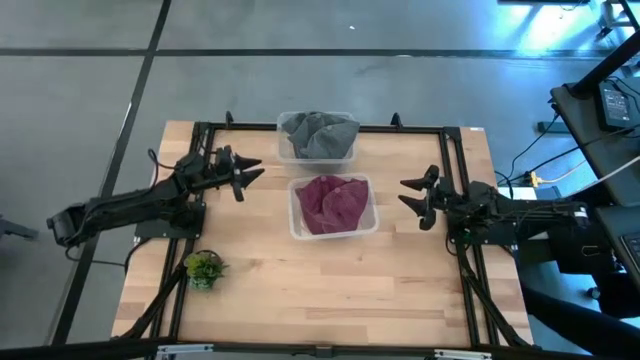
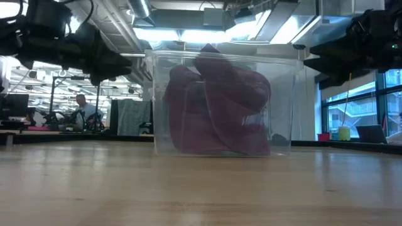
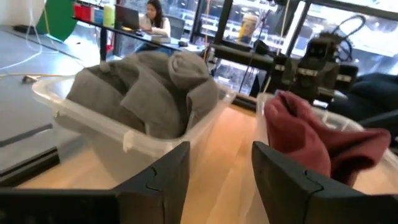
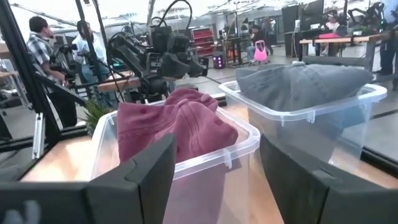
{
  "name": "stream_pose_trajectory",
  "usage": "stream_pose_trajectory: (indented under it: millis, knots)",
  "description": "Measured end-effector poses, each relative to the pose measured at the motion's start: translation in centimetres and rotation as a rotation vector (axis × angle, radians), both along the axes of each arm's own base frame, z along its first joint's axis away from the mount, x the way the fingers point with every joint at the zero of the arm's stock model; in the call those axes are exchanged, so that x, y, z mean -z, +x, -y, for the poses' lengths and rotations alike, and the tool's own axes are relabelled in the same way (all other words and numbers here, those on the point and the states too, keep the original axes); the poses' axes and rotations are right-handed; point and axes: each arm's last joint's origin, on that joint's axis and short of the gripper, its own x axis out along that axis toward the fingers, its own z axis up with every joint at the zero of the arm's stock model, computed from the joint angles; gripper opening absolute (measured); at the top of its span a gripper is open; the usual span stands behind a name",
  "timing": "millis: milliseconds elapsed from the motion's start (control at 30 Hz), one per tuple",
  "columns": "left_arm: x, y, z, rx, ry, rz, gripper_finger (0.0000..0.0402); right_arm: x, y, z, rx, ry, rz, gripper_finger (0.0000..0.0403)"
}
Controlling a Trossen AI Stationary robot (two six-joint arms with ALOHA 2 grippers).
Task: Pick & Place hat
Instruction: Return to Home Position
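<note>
On the pale wooden bench (image 1: 300, 290), crumpled gray caps (image 1: 320, 135) fill the far clear plastic bin (image 1: 281, 145); red caps fill the near clear plastic bin (image 1: 295, 228). Both arms flank them, left end effector (image 1: 250, 172) and right end effector (image 1: 408, 195) spread apart, empty.

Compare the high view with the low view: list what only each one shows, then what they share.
Only the high view: the gray caps in the far bin, and the small potted plant. Only the low view: the room behind the table, with a person. Both: the red caps in the near clear bin, flanked by the left tool and right tool.
</note>
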Motion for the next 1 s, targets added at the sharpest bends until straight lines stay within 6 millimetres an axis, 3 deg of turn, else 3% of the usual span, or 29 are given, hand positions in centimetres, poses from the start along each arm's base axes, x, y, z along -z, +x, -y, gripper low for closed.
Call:
stream_pose_trajectory:
  millis: [233,1000]
  knots:
    - [2.1,-1.0,0.7,0.03,-0.043,0.04,0.0167,-0.3,-0.3,0.0,-0.001,0.004,0.041,0.0232]
    - [2.0,-3.0,1.7,-0.053,-0.075,0.067,0.0168,0.2,-0.9,0.0,0.006,0.019,0.009,0.0232]
